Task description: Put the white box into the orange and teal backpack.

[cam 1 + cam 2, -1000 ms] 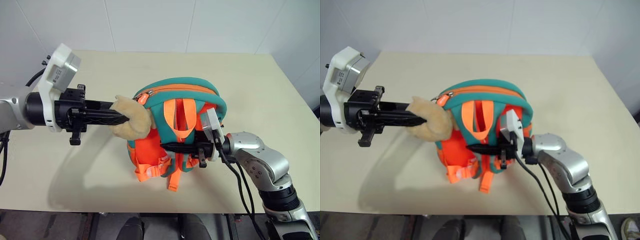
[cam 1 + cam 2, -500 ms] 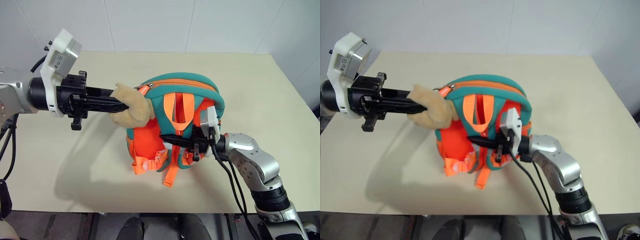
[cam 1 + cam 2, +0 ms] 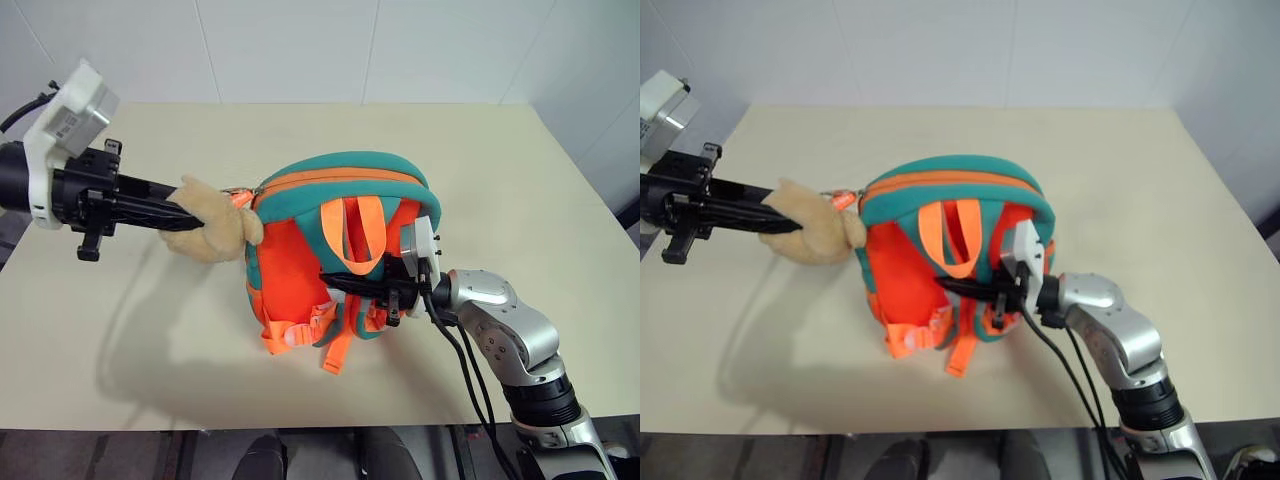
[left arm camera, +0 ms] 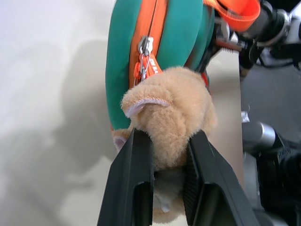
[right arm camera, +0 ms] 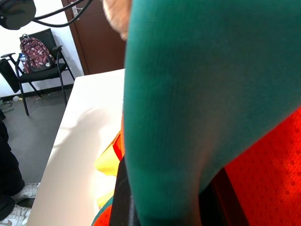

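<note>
The orange and teal backpack (image 3: 340, 250) stands upright in the middle of the table, its orange straps facing me. The zipper pull (image 4: 145, 47) sits at the end of the orange trim. Clipped to that pull is a beige plush bear (image 3: 205, 230). My left gripper (image 4: 167, 141) is shut on the bear and holds it out to the left of the pack. At the pack's right side, my right gripper (image 3: 335, 280) reaches in level, shut on a fold of teal fabric (image 5: 174, 141) by the straps. The white box is out of view.
The beige table (image 3: 500, 170) runs back to a white wall, with bare top on all sides of the pack. In the right wrist view, beyond the table's edge, a black chair (image 5: 35, 52) holds a patterned bag, and a person's shoe (image 5: 14, 212) shows on the floor.
My left gripper has drawn the plush bear to the left, away from the pack's body, stretching its clip at the zipper. The right gripper has kept its hold in place.
</note>
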Robot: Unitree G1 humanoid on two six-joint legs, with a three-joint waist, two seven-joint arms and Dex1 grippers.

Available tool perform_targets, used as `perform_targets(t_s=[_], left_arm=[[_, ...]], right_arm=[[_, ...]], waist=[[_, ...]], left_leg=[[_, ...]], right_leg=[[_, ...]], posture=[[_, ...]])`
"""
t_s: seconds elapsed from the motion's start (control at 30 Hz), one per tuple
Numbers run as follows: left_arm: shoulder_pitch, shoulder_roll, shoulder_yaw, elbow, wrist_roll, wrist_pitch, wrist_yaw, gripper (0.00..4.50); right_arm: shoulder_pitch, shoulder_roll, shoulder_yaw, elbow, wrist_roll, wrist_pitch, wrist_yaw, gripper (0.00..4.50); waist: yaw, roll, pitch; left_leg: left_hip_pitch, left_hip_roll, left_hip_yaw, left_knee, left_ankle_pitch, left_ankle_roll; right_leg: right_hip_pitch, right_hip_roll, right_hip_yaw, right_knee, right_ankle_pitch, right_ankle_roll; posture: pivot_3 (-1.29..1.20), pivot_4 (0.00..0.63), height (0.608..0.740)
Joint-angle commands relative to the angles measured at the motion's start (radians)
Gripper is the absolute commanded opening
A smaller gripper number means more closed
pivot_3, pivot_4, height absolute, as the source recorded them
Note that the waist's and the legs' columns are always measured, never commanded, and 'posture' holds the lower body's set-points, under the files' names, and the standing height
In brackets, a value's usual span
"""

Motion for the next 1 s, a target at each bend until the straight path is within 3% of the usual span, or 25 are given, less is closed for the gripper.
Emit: perform_targets(t_s=[0.03,0.4,1.0], left_arm=[[0.055,0.059,-0.020,0.023,0.096,-0.038,-0.031,0.42],[0.141,0.036,-0.099,0.060,0.219,-0.113,-0.103,0.41],[0.065,-0.097,-0.346,0.159,0.457,-0.284,-0.245,0.41]], right_arm=[[0.002,-0.012,-0.022,-0.025,0.013,0.001,0.001,0.49],[-0.003,-0.016,-0.023,-0.027,0.017,0.011,0.005,0.49],[-0.004,-0.014,-0.020,-0.031,0.020,0.018,0.005,0.49]], waist=[[-0.001,0.000,0.000],[0.000,0.000,0.000],[0.001,0.000,0.000]], left_leg=[[0.000,0.001,0.000,-0.001,0.000,0.000],[0.001,0.007,0.000,-0.005,0.000,0.000],[0.001,0.007,0.000,-0.004,0.000,0.000]], right_leg=[[0.000,0.001,0.000,0.000,0.000,0.000],[-0.002,0.008,0.001,0.001,-0.002,-0.004],[-0.002,0.009,0.001,0.003,-0.002,-0.004]], posture=[[0.00,0.150,0.740],[0.00,0.150,0.740],[0.00,0.150,0.740]])
